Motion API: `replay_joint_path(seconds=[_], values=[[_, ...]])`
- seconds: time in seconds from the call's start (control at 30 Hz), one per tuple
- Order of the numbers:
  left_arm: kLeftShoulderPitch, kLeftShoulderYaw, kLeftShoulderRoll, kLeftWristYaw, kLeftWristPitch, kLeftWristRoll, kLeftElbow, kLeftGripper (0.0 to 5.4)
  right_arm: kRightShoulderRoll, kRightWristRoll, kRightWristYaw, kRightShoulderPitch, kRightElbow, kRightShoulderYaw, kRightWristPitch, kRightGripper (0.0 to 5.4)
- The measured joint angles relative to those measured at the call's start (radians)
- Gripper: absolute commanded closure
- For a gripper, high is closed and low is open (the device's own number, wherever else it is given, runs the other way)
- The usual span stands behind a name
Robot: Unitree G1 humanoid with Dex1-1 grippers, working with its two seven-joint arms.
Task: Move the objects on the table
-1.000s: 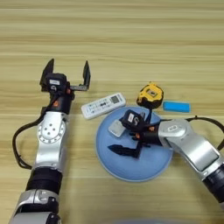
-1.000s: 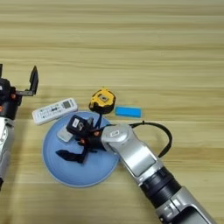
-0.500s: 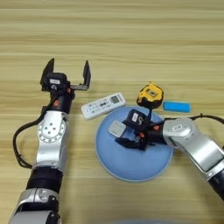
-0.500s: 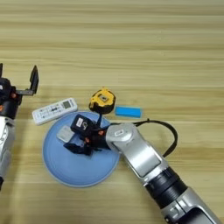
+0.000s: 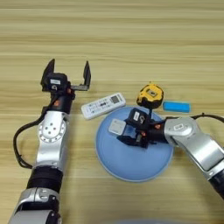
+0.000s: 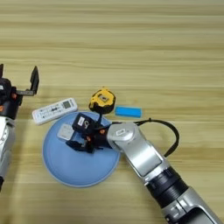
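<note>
The round blue plate (image 5: 131, 174) lies on the table (image 5: 131, 39) in front of me, with the small pale square block (image 5: 117, 127) resting on its upper left part. My right gripper (image 5: 130, 133) rests on the plate with its jaws part shut on the block. Just above the plate's left rim lies the white remote control (image 5: 103, 105). The yellow-black tape measure (image 5: 150, 95) sits at the plate's upper right rim, and the flat blue bar (image 5: 176, 106) lies to its right. My left gripper (image 5: 67, 73) stands open, left of the remote.
A black cable (image 6: 168, 131) loops from my right forearm across the table, right of the plate. Another cable (image 5: 19, 144) hangs along my left arm. Bare wood stretches across the far half of the table.
My right gripper has shifted slightly on the plate. The block, the other objects and the left arm have stayed put.
</note>
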Motion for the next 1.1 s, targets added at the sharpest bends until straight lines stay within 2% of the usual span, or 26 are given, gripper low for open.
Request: replay_joint_path(seconds=[0.33, 0.57, 0.77, 0.8, 0.9, 0.97, 1.0, 1.07, 1.1], values=[[-0.002, 0.0, 0.0, -0.004, -0.002, 0.0, 0.003, 0.0, -0.001, 0.001, 0.005, 0.0, 0.0, -0.005, -0.007, 2.94], [0.0, 0.001, 0.001, -0.029, -0.007, -0.014, -0.004, 0.0, -0.026, 0.038, 0.033, 0.002, -0.086, -0.054, 0.003, 2.94], [0.033, -0.003, 0.005, -0.17, 0.008, -0.162, -0.142, 0.0, -0.101, 0.078, 0.087, 0.005, -0.151, -0.117, 0.011, 2.94], [0.041, -0.012, 0.015, -0.208, 0.023, -0.184, -0.172, 0.0, -0.113, 0.087, 0.094, 0.005, -0.156, -0.124, 0.013, 2.94], [0.086, -0.057, 0.086, -0.381, 0.121, -0.282, -0.309, 0.0, -0.159, 0.097, 0.121, 0.011, -0.16, -0.15, 0.018, 2.94], [0.113, -0.077, 0.165, -0.503, 0.2, -0.359, -0.425, 0.0, -0.193, 0.106, 0.144, 0.013, -0.162, -0.165, 0.014, 2.94], [0.128, -0.091, 0.22, -0.57, 0.242, -0.38, -0.489, 0.0, -0.212, 0.107, 0.16, 0.015, -0.161, -0.17, 0.005, 2.94], [0.15, -0.118, 0.306, -0.677, 0.319, -0.399, -0.56, 0.0, -0.237, 0.11, 0.185, 0.015, -0.158, -0.176, -0.013, 2.94], [0.157, -0.125, 0.329, -0.706, 0.338, -0.401, -0.572, 0.0, -0.246, 0.11, 0.192, 0.015, -0.156, -0.178, -0.019, 2.94]])
